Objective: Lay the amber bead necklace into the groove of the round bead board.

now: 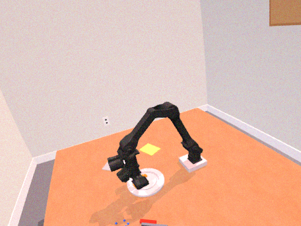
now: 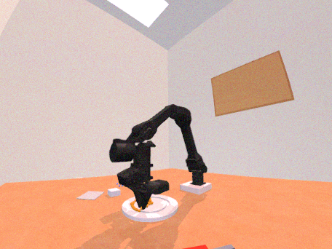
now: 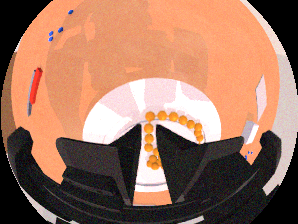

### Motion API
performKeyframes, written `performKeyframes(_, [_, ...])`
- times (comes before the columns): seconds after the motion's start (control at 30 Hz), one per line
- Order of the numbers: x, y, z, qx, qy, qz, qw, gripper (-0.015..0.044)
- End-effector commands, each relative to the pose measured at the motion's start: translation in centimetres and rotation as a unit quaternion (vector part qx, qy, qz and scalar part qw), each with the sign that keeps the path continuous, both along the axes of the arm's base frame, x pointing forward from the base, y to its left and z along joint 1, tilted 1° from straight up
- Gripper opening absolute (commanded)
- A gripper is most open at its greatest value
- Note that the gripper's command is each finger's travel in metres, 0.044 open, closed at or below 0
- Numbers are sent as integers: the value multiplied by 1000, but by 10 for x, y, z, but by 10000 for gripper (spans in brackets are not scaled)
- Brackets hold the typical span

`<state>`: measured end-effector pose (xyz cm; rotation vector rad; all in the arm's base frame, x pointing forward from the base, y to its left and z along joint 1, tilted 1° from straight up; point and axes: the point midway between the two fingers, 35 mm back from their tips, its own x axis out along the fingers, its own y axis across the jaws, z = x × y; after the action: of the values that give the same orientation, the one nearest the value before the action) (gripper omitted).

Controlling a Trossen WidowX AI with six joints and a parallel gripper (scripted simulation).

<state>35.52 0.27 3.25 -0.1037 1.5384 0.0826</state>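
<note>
The necklace (image 1: 144,176) (image 2: 134,207) (image 3: 173,116), likely light, limp and best pinched across one strand, lay bunched toward the board's (image 1: 158,185) (image 2: 171,211) (image 3: 105,117) nine o'clock in the exterior view, though whether the narrowed pincer (image 1: 140,182) (image 2: 143,207) (image 3: 149,126) gripped beads I couldn't tell.

No writing, label, brand, number or sign can be read anywhere in view right now, folks!
</note>
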Motion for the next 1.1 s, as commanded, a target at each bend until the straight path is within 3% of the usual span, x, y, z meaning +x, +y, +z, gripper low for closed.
performKeyframes(0.0, [0,0,0,0,0,0,1000,0])
performKeyframes(1.07, [0,1,6,1,-1,-3,1000,0])
